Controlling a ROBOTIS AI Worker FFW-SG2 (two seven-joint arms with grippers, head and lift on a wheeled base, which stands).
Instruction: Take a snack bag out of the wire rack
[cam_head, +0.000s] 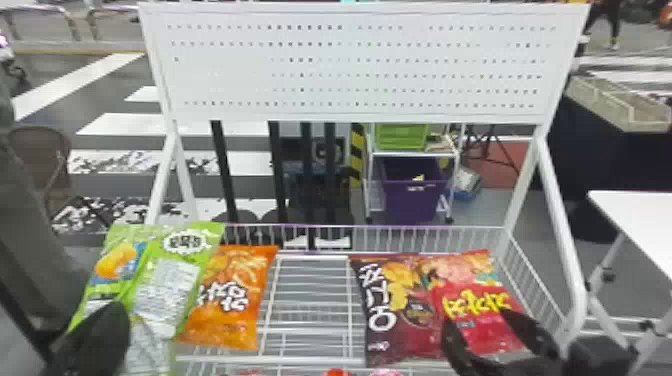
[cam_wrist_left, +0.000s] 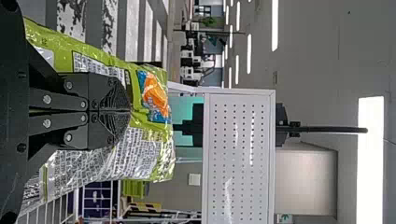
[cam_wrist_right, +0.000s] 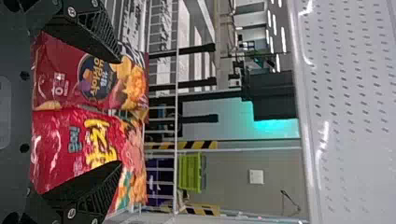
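The green snack bag (cam_head: 167, 290) is glossy and creased, with an orange picture and a pale printed panel. The left gripper (cam_head: 102, 332) pinches it between its fingers, film spreading past both sides, over the wire rack's (cam_head: 400, 228) front left corner. The rack holds orange (cam_head: 235, 310), dark (cam_head: 390, 305) and red bags (cam_head: 467, 295) (the last two touch); the right gripper's (cam_head: 476, 316) fingers are spread near the front right corner.

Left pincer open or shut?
Shut: the left pincer has its two fingers together on the green snack bag, which bulges out either side.
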